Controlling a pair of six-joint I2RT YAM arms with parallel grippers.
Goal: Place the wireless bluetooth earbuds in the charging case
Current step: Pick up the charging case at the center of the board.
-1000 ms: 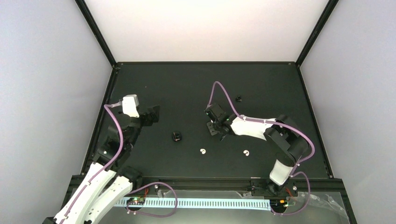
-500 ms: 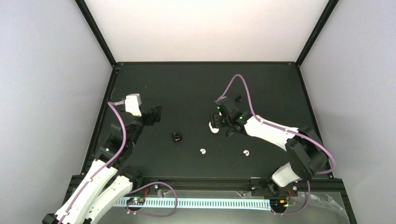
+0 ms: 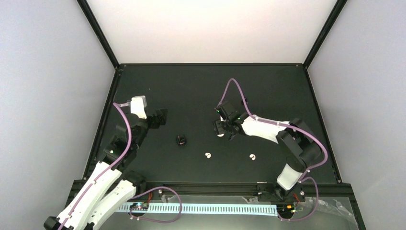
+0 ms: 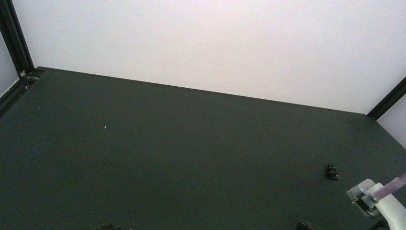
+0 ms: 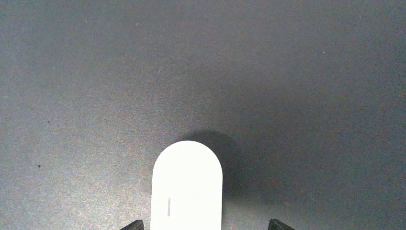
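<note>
White earbud [image 3: 208, 155] and second earbud [image 3: 252, 156] lying apart by the worktop's [image 3: 191, 86] near edge, black block [image 3: 181, 140] sitting beyond, charging case [image 5: 186, 187] sitting mid-worktop between the right jaws, parted wider than it, left jaws hanging spread wide, empty, toward the left edge

Right wrist view: charging case [image 5: 186, 187] blown out to flat white, edges sharp. Soft shadow falls beyond case and to its right. Table [image 5: 72, 96] grainy, paler left of case, darker right of it. Top view: back wall [image 3: 210, 28] far beyond case washed near-white, side walls [image 3: 43, 96] greyer, table matte and dim. Left wrist view evenly lit, slightly soft.
</note>
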